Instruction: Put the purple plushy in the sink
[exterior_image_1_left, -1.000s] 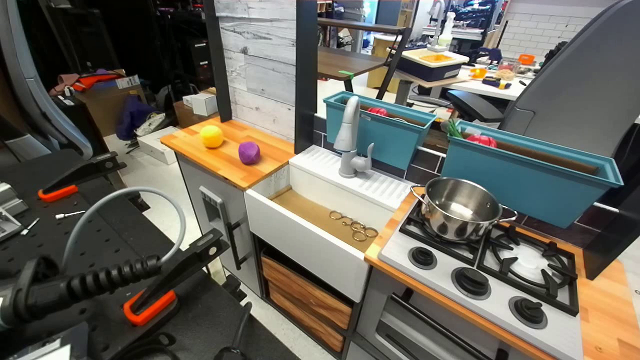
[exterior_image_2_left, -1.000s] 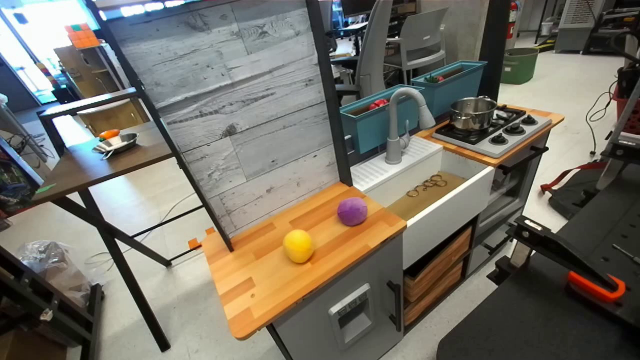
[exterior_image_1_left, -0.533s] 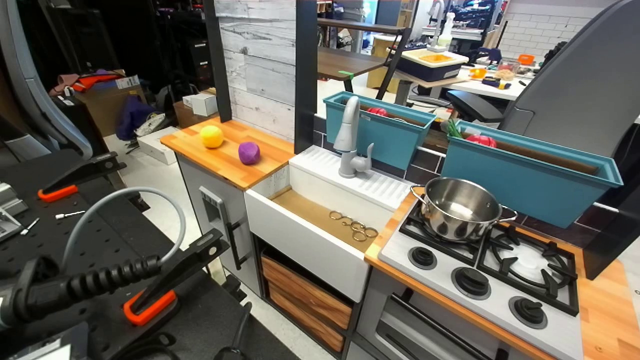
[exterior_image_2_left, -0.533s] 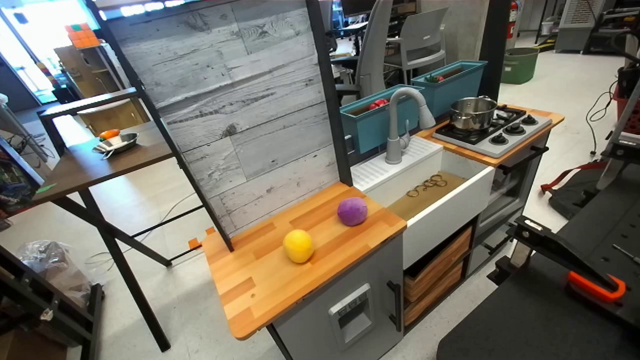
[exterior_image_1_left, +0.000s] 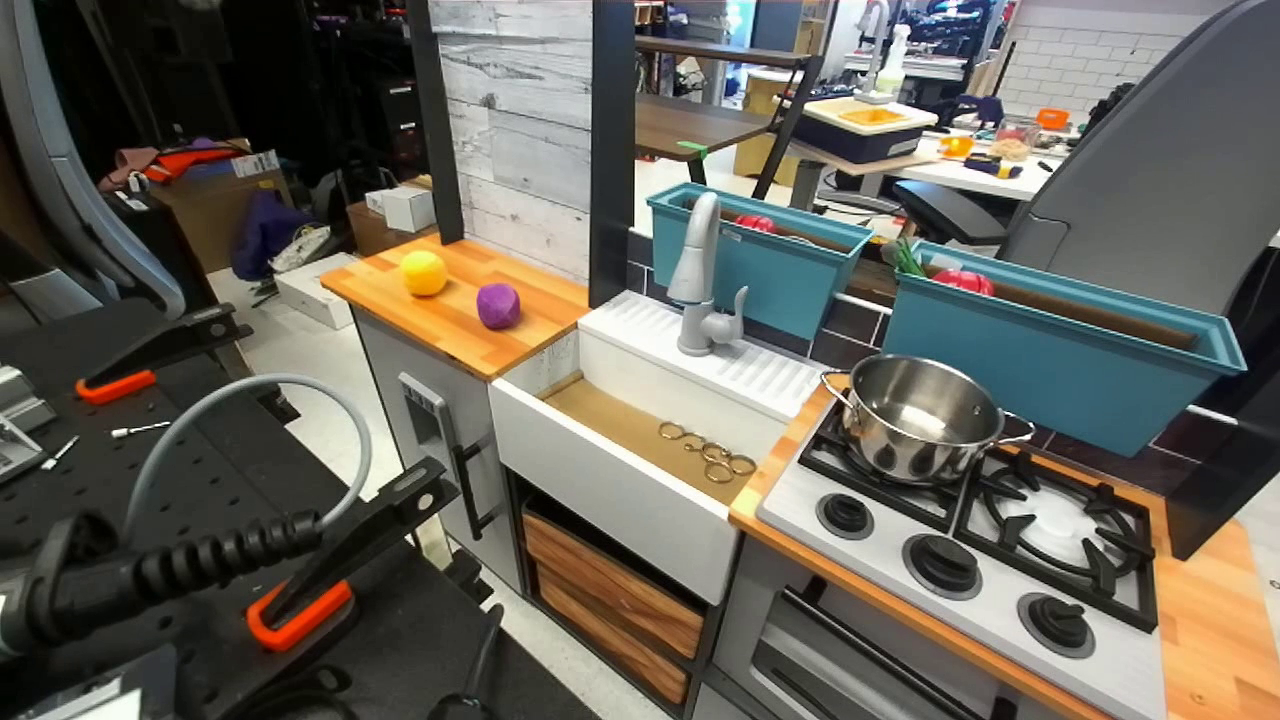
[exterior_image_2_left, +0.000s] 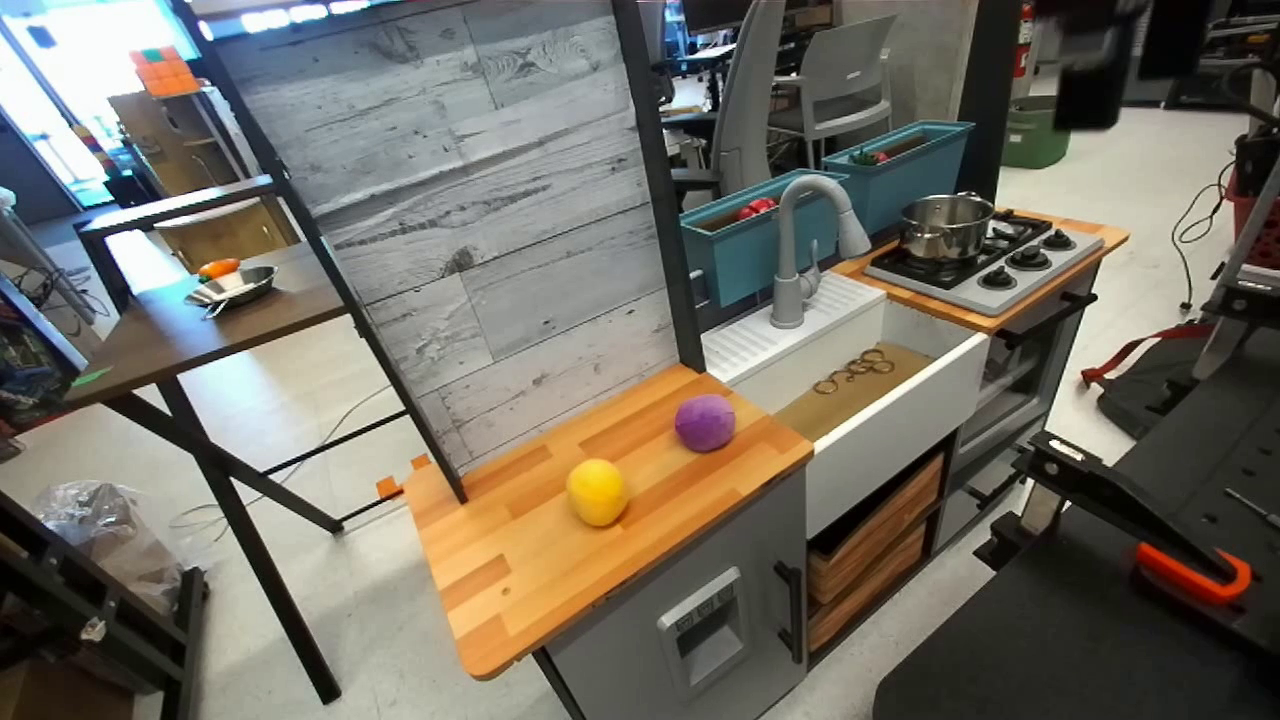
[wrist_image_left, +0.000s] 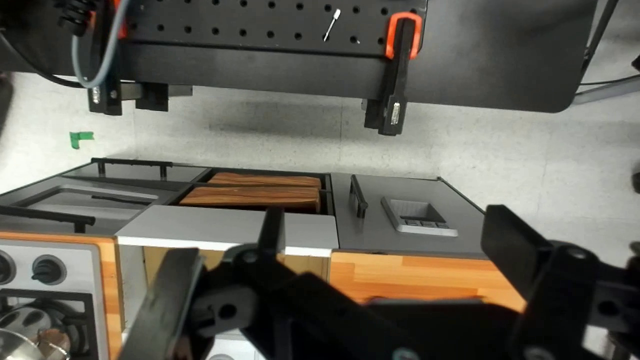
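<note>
The purple plushy is set on the wooden table, near the sink but outside it, as shown in both exterior views. Farther from the sink on the table, a yellow ball is placed apart from the plushy. Some metal rings are seen on the tan bottom of the sink, and a faucet is mounted at its back edge. A steel pot is stood on the stove. In the wrist view, the jaws of the gripper are held spread well apart, with the table's edge seen between them. In an exterior view, the gripper is caught as a dark blur cut off at the top.
</note>
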